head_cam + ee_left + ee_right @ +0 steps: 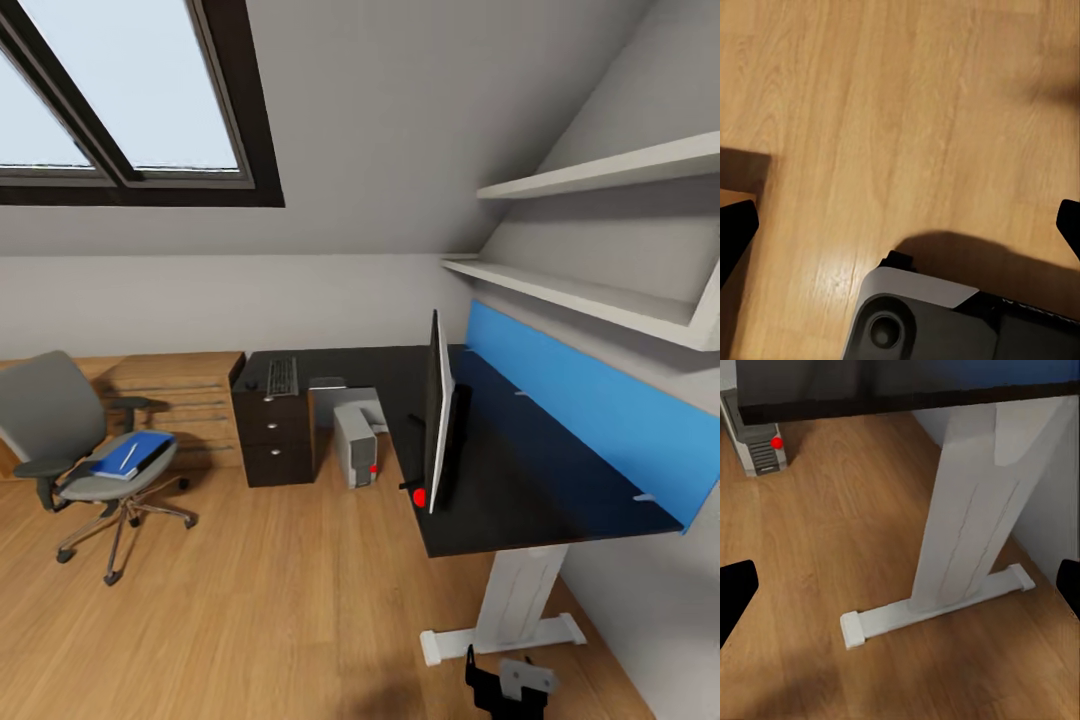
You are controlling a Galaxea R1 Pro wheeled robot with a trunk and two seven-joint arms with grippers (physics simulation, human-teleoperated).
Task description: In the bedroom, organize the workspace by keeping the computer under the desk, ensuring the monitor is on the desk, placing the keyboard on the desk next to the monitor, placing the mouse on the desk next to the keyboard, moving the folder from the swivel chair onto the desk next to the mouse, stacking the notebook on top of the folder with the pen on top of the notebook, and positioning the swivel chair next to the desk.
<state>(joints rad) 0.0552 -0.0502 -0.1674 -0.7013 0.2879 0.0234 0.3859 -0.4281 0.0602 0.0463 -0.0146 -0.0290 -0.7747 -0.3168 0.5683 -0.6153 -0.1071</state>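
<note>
Both tools spread, empty; folder (132, 455), probably with pen, sits far left on the chair; hasty lifting could spill them.

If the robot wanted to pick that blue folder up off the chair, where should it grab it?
Probably by an edge overhanging the seat of the swivel chair. The folder lies flat there with the pen on top, so pinching a free edge from the open front side, away from backrest and armrests, looks easiest.
</note>
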